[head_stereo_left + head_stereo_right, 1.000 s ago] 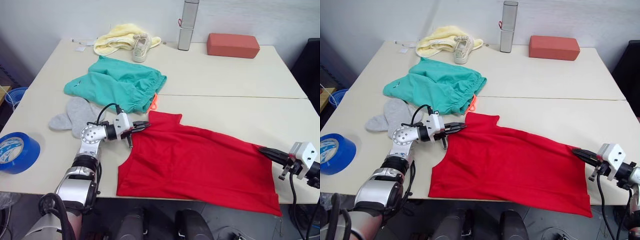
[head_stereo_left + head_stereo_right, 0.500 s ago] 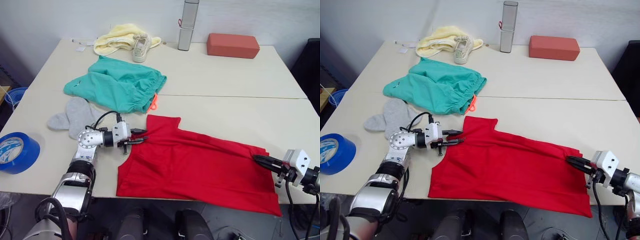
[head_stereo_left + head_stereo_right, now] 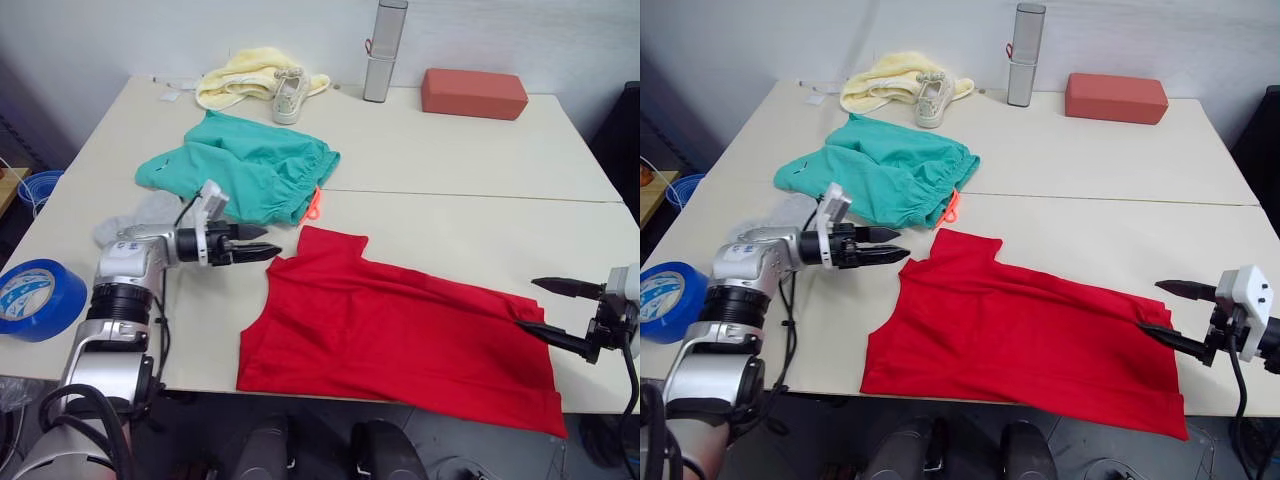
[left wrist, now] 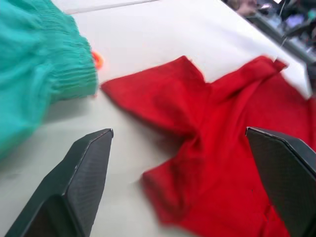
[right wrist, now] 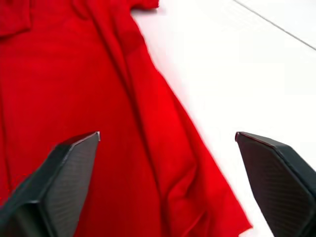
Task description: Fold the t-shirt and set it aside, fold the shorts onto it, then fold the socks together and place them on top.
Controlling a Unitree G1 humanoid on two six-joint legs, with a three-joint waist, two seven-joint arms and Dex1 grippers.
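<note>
The red t-shirt (image 3: 400, 330) lies spread on the near half of the table (image 3: 450, 170), one sleeve pointing toward the shorts. My left gripper (image 3: 268, 242) stands open just left of that sleeve, holding nothing. At the shirt's right end my right gripper (image 3: 527, 303) is open too, its lower finger over the cloth's edge. Both wrist views show wide-apart fingers with the t-shirt (image 4: 222, 148) (image 5: 98, 123) lying free between them. The teal shorts (image 3: 245, 170) lie crumpled behind the left gripper, orange drawstring (image 3: 312, 205) showing. The grey socks (image 3: 140, 215) lie partly behind my left arm.
A yellow cloth (image 3: 235, 75) and a white shoe (image 3: 287, 95) sit at the back left. A clear box-shaped container and a red-brown block (image 3: 473, 92) stand along the back. A blue tape roll (image 3: 35, 300) lies at the near left edge.
Both grippers have opened and let go of the t-shirt, which now lies on the table. The left one drew back to the left off the sleeve; the right one backed off to the right.
</note>
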